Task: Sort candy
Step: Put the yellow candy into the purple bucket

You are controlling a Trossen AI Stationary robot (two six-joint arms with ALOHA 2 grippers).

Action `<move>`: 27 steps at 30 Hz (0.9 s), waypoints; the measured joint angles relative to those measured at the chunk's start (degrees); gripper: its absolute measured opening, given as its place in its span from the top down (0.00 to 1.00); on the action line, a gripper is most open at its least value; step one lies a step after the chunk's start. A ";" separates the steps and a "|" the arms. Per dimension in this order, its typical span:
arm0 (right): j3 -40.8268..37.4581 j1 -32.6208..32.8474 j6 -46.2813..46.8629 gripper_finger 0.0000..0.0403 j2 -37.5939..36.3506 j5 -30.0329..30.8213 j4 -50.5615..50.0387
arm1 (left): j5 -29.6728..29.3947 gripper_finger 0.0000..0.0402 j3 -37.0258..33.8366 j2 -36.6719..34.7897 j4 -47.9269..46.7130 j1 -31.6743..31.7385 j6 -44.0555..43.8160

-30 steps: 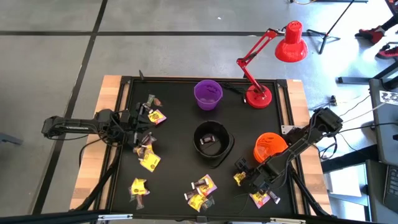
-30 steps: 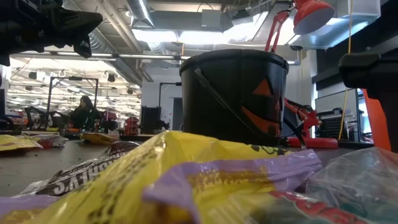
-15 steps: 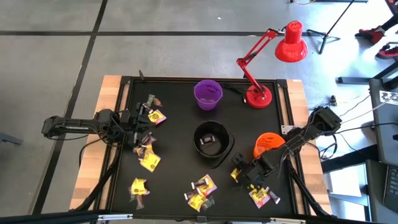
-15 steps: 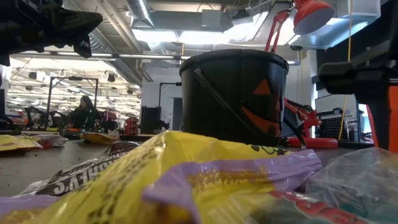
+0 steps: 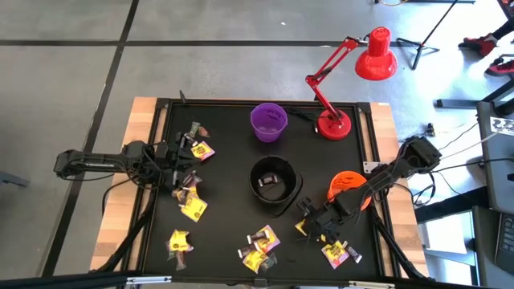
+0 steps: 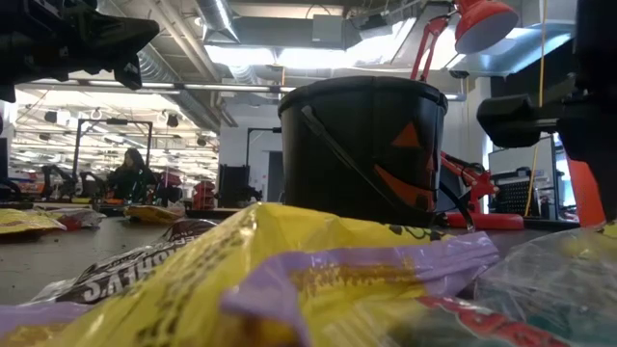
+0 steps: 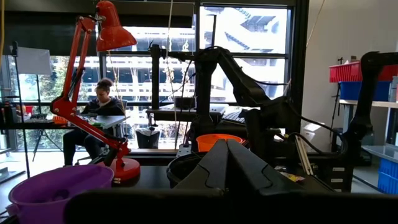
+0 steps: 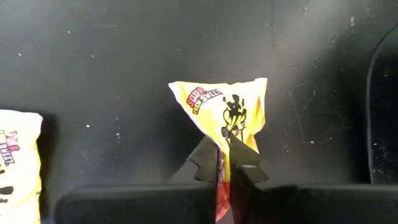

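Gripping begins the sort: beside the black bowl (image 5: 274, 183), toward the orange bowl (image 5: 347, 186), the right gripper (image 8: 223, 163) has its fingers pinched on a yellow candy (image 8: 225, 111) lying on the mat. Next, I judge, comes a clean lift toward a bowl. The left gripper (image 5: 181, 167) waits closed, empty, at the mat's left side.
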 joint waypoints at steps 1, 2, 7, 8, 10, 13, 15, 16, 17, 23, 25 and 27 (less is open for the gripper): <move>0.38 0.00 0.00 0.94 -0.14 0.18 -0.30 | 0.01 1.00 -0.02 0.00 -0.01 -0.02 0.00; 0.96 0.00 0.00 0.94 -0.37 0.65 -0.86 | 0.01 1.00 0.00 0.00 -0.01 -0.02 -0.02; 7.20 0.02 -0.01 0.93 -1.32 3.12 -7.92 | 0.01 1.00 -0.01 -0.02 0.01 0.00 -0.01; 8.86 0.02 -0.02 0.93 -1.32 3.43 -10.08 | 0.01 1.00 0.00 0.00 -0.01 -0.02 0.00; 12.82 0.02 0.00 0.93 -1.32 4.55 -14.65 | -0.01 1.00 -0.02 -0.02 0.01 -0.01 -0.02; 18.43 0.02 0.19 0.93 -1.34 6.35 -20.38 | 0.01 1.00 -0.02 -0.02 0.01 -0.01 -0.01; 21.83 0.02 0.41 0.93 -1.34 7.99 -23.69 | 0.01 1.00 -0.01 -0.01 0.00 -0.01 -0.02; 23.45 0.02 0.44 0.93 -1.34 9.11 -24.95 | 0.01 1.00 -0.01 -0.01 0.01 0.00 0.00; 24.85 0.02 0.45 0.93 -1.35 10.50 -25.99 | 0.00 1.00 0.00 -0.02 0.00 0.00 -0.01; 30.48 -0.35 0.43 0.93 -1.36 22.81 -30.20 | 0.00 1.00 -0.01 -0.02 0.01 -0.01 -0.01; 31.37 -1.04 0.05 0.93 -1.36 26.18 -30.72 | 0.01 1.00 -0.01 -0.02 0.00 0.00 -0.02; 32.20 -2.45 0.00 0.93 -1.36 28.33 -31.03 | 0.01 1.00 -0.02 -0.02 0.01 0.00 0.00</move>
